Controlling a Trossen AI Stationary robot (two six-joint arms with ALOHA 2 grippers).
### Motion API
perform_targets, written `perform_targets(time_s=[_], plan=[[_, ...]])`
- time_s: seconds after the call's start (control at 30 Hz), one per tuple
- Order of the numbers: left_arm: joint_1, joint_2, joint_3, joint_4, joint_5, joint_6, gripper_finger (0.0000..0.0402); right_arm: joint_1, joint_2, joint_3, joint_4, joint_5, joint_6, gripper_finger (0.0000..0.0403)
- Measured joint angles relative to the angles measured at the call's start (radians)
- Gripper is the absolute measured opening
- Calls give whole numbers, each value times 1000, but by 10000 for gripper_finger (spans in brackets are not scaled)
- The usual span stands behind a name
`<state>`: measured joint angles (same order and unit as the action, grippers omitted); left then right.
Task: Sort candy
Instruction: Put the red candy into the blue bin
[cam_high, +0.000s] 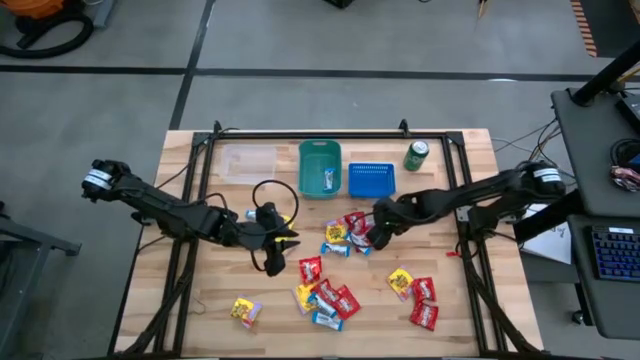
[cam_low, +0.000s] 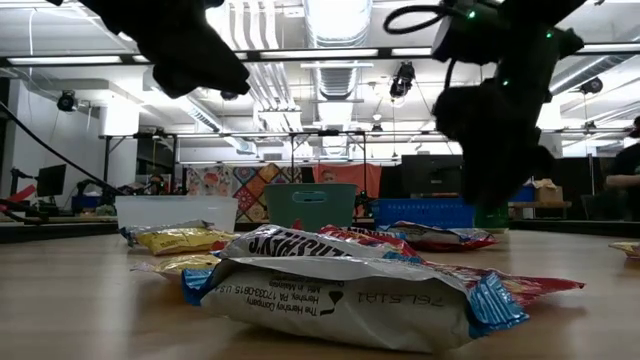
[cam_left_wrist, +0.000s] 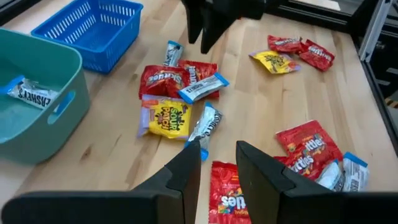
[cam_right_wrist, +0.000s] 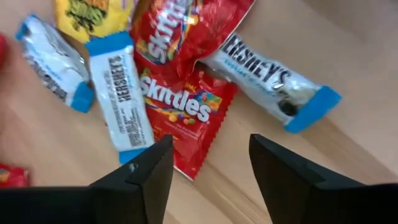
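Shiny red, yellow and blue-white wrappers made up the candy (cam_high: 335, 270), most of it loose on the wooden tabletop (cam_high: 470, 330) in clusters: one near the middle, one toward the front edge, a few toward the front right corner and a single yellow piece (cam_high: 245, 312) toward the front left corner. One blue-white bar (cam_high: 331, 180) already lay in the teal bin (cam_high: 320, 168) by the back edge, between a clear tray (cam_high: 245, 162) and a blue basket (cam_high: 371, 180), which showed nothing inside. The right gripper (cam_high: 380, 236) hung just above the middle cluster, its fingers apart over a red Skittles pack (cam_right_wrist: 180, 112) with a white bar (cam_right_wrist: 124, 102) beside it. The left gripper (cam_high: 290, 238) sat just beside the same cluster on its other side, fingers slightly apart and holding nothing. To pick well, the right gripper should probably straddle one wrapper only, since the packs overlapped and two might lift together; closing across the narrow width of the red pack looked safest. Counted from above: about eight red packs, about five yellow and roughly six blue-white bars, though overlaps made this uncertain; three containers; one green can (cam_high: 416, 155) near the back right corner
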<state>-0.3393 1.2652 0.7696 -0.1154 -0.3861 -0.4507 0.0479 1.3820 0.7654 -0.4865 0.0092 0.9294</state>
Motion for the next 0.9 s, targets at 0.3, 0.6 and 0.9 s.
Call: perform_targets(time_s=[0.3,0.6,0.9], plan=[[1,0,0,1,-59,0,86,0,128,-1,115,-1,3,203],[1,5,0,3,-80,0,86,2,190,0,178,1,-4,185],[1,6,0,8,-99,0,86,0,183,-2,185,25,-55,73]])
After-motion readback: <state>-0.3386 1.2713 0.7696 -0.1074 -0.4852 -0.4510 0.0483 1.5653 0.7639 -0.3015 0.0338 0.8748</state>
